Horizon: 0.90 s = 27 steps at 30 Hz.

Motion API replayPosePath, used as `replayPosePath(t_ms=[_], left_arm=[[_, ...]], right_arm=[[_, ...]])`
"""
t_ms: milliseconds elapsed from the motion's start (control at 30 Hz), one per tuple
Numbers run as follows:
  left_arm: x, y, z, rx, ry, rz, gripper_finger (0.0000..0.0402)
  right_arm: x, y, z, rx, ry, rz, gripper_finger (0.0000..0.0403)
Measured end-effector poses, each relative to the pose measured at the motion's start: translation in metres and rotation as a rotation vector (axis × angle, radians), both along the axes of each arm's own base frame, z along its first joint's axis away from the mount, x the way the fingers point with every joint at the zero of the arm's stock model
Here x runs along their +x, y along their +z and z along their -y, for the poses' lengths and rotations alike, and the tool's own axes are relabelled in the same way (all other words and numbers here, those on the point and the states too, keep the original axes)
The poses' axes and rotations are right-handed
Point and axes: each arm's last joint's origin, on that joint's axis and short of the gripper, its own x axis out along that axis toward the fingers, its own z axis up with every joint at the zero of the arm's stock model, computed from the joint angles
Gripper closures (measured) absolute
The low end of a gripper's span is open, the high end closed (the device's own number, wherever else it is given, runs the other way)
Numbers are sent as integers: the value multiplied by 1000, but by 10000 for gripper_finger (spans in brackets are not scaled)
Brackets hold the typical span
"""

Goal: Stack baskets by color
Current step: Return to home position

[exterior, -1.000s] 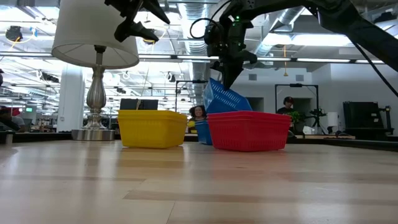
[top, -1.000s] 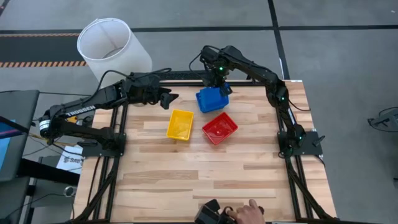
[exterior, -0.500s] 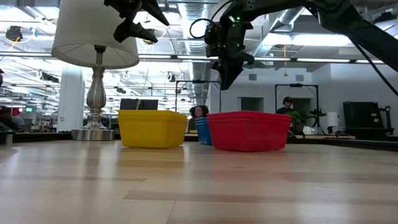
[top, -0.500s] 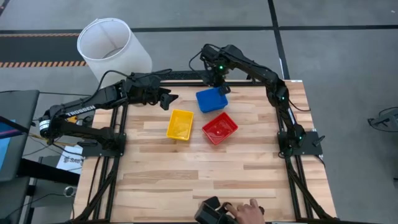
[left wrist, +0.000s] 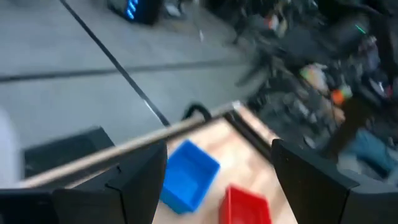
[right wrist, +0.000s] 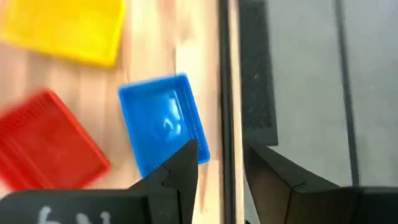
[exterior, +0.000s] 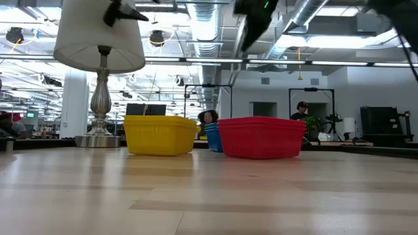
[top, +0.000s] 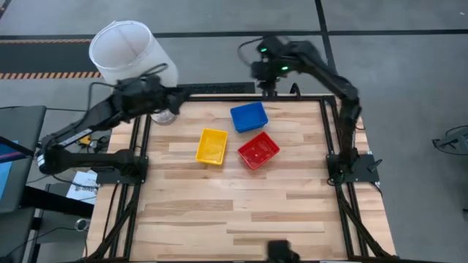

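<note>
Baskets stand on their bottoms on the wooden table: two nested blue baskets [top: 248,117] near the far edge, a yellow basket [top: 212,146] and a red basket [top: 258,150] in front of them. My right gripper [top: 268,86] hangs high over the table's far rail, just beyond the blue baskets [right wrist: 163,124], open and empty [right wrist: 221,148]. My left gripper [top: 170,98] is up by the far left corner beside the lampshade, part open and empty [left wrist: 217,149]. In the low view, the blue baskets show only partly, between the yellow basket [exterior: 160,135] and the red basket [exterior: 261,137].
A white lampshade [top: 124,51] on a metal lamp [exterior: 99,98] stands at the far left corner, close to my left arm. The black frame rail [top: 219,89] runs along the far edge. A dark object [top: 278,250] sits at the near edge. Bare wood lies in front of the baskets.
My right gripper has let go of the blue basket, which was held tilted above another blue basket and now sits nested in it. The gripper then rose and went toward the far edge. My left gripper has drawn back toward the far left corner and risen.
</note>
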Motion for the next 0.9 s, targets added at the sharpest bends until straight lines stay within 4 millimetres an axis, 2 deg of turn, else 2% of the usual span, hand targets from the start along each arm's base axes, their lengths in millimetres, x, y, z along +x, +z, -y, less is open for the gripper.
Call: replayPosePath(t_ms=[133, 233, 367, 467, 567, 700, 900], left_arm=[[-28, 15, 12, 46, 58, 92, 126], [-54, 23, 26, 96, 47, 131, 126], [-93, 21, 46, 196, 34, 60, 126], [-124, 15, 61, 213, 55, 35, 126], [-150, 10, 74, 212, 68, 85, 126], [-173, 7, 88, 303, 39, 153, 126], [-188, -12, 96, 329, 14, 200, 126]], right_arm=[[-41, 49, -29, 31, -90, 168, 258], [-76, 76, -56, 103, -62, 263, 262], [-127, 102, -95, 194, 37, 340, 264], [-158, 110, -120, 257, 191, 427, 262], [-186, 105, -145, 324, 429, 515, 259], [-204, 76, -161, 382, 596, 638, 261], [-198, 19, -153, 355, 347, 903, 266]])
